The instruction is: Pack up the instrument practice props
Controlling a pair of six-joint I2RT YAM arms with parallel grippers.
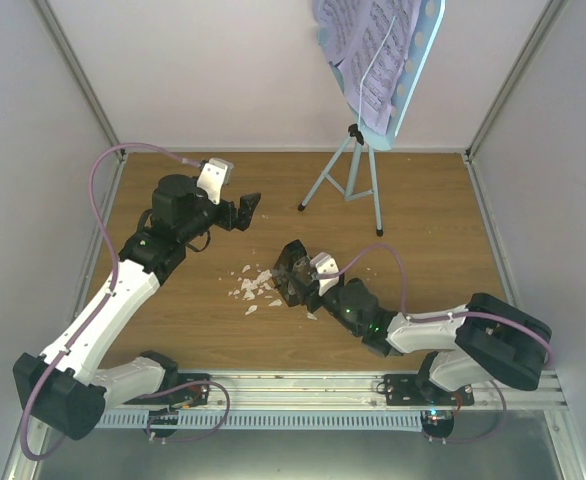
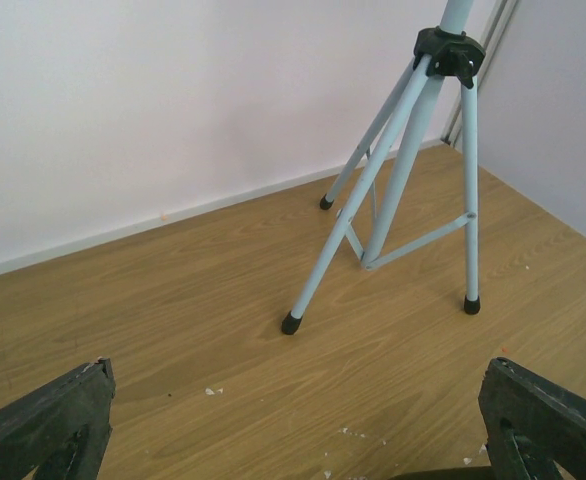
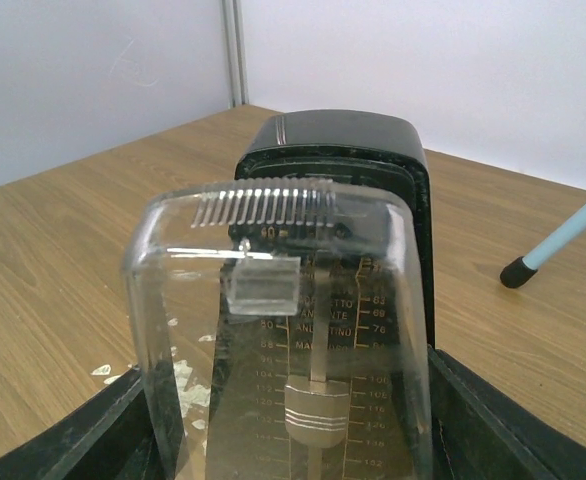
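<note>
Enclosure: plain white wall panels on three sides, bare metal posts in the back corners. Tabletop: wood-grain laminate, matte, with a metal rail along the near edge.

Music stand: light blue tripod, upright at back centre-right, three black-tipped feet on the tabletop, near the back wall. Hole-dotted desk tilted at top. Sheet-music pages: lilac, printed, resting on the desk, lower corners curling.

Left pincer: jaws wide, nothing between them; above the tabletop left of the stand, facing its legs, well apart from them.

Right pincer: low at centre, jaws partly spread and closed on the metronome, one finger on each side.

Metronome: small black pyramid, clear cover toward the wrist camera, pendulum and scale showing through.

Crumbs: small white flakes scattered on the tabletop just left of the right pincer.
</note>
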